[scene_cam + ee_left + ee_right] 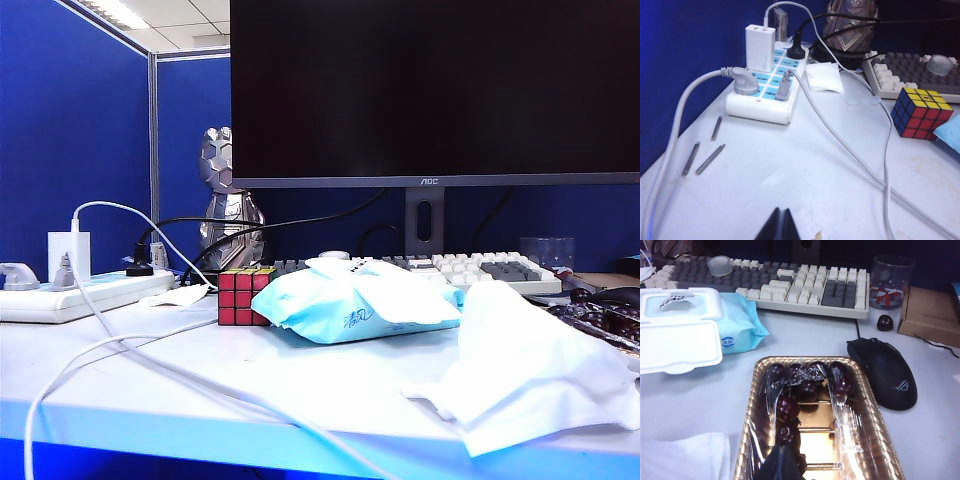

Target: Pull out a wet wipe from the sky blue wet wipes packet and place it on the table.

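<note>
White, pale-blue-tinted table [150, 370] is carrying soft sky blue wet wipes packet [350, 300], wrinkled white wet wipe [530, 370], multicoloured Rubik's cube [242, 296], white power strip [767, 87], grey-white keyboard [800, 282], black mouse [887, 372], gold plastic tray [815, 425].

From my station I note deep blue partition panels [70, 130] closing off the left and rear of the workspace, joined at a grey upright post [153, 150]. Above them a white tiled ceiling [180, 20] carries a lit fluorescent fixture [118, 12] — the only light source I can see. A large dark monitor [435, 90], switched off, fills most of the back on its grey stand [424, 220]. The desk surface is pale under a cool blue cast — its front edge reads light blue. No floor or window is in view.
</note>
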Controlling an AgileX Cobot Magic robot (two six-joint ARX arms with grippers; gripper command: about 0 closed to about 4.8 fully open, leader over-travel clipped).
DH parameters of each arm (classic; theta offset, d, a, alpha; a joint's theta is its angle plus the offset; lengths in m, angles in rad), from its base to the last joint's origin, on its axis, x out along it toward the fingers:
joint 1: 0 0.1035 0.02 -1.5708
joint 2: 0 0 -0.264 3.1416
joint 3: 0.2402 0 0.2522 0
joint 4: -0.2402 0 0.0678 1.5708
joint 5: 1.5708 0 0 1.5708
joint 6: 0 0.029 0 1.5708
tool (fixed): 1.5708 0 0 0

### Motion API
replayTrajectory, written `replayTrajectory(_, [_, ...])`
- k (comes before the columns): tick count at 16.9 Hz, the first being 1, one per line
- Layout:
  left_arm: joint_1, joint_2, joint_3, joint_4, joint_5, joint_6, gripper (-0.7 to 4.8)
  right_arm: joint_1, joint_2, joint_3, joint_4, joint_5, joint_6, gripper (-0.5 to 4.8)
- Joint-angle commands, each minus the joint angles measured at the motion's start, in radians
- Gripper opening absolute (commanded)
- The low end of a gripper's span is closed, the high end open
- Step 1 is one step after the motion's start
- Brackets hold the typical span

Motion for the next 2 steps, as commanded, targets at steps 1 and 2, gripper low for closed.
replayTrajectory(1, [0.001,-0.003,-0.002,-0.006,0.0,-0.002,-0.01,0.0,0.0,0.003,-0.005,0.002,0.004,-0.01])
replayTrajectory(2, [0.001,-0.003,-0.002,-0.006,0.0,-0.002,-0.01,0.0,0.0,0.003,-0.005,0.002,0.004,-0.01])
